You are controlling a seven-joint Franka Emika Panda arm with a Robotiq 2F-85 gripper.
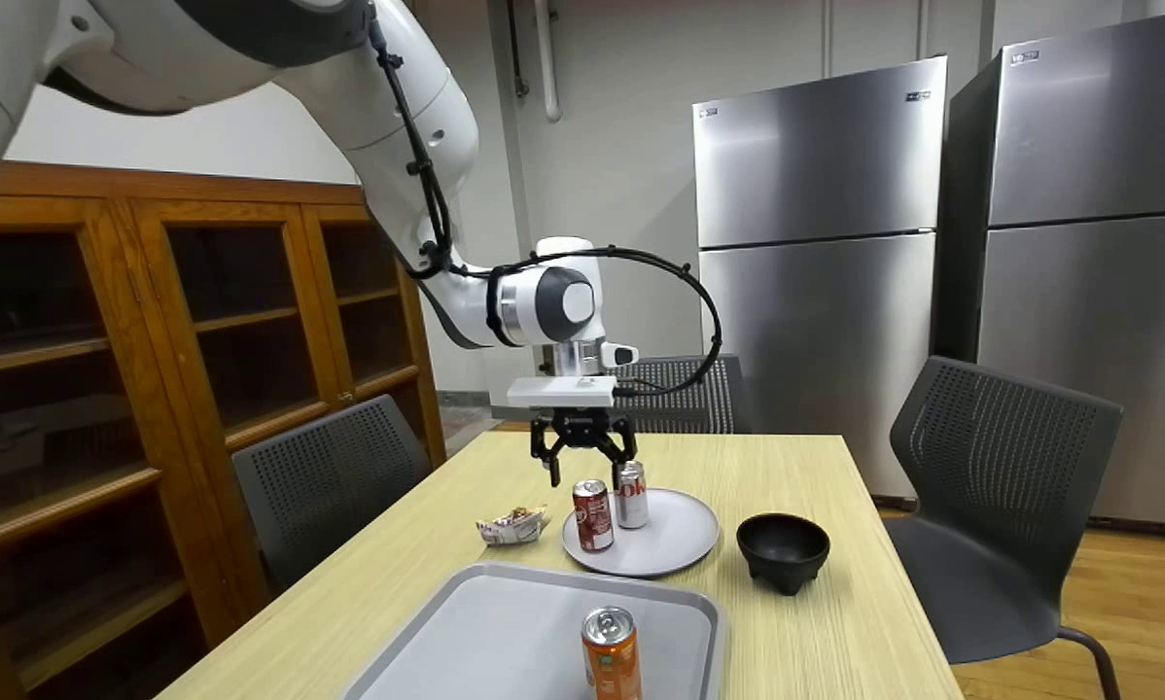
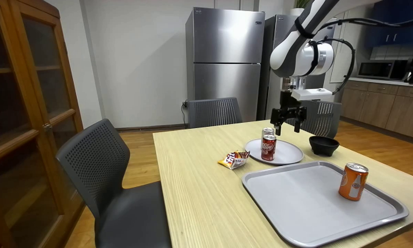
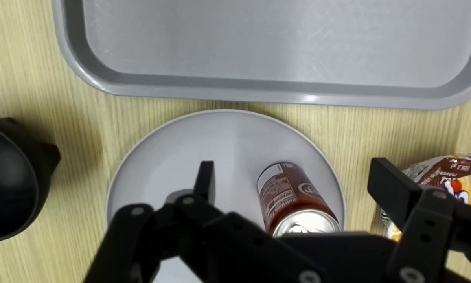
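Note:
My gripper [image 1: 585,474] hangs above the plate with its jaws wide apart and nothing held, in both exterior views. Beneath it in the wrist view [image 3: 294,182], a dark red Dr Pepper can [image 3: 286,196] lies between the lines of the fingers, untouched and lower down. That can [image 2: 268,148] stands upright on a round light grey plate [image 1: 680,544]. Close beside it on the plate is a silver Coke can [image 1: 632,498], also upright and partly covered by the red can in an exterior view [image 2: 267,131]. The gripper's body hides most of the silver can in the wrist view.
A grey tray [image 2: 296,196] bearing an orange can [image 2: 353,182] lies near the plate. A black bowl [image 1: 784,549] and a crumpled snack bag [image 2: 234,159] flank the plate on opposite sides. Dark chairs [image 1: 1001,506] stand around the wooden table.

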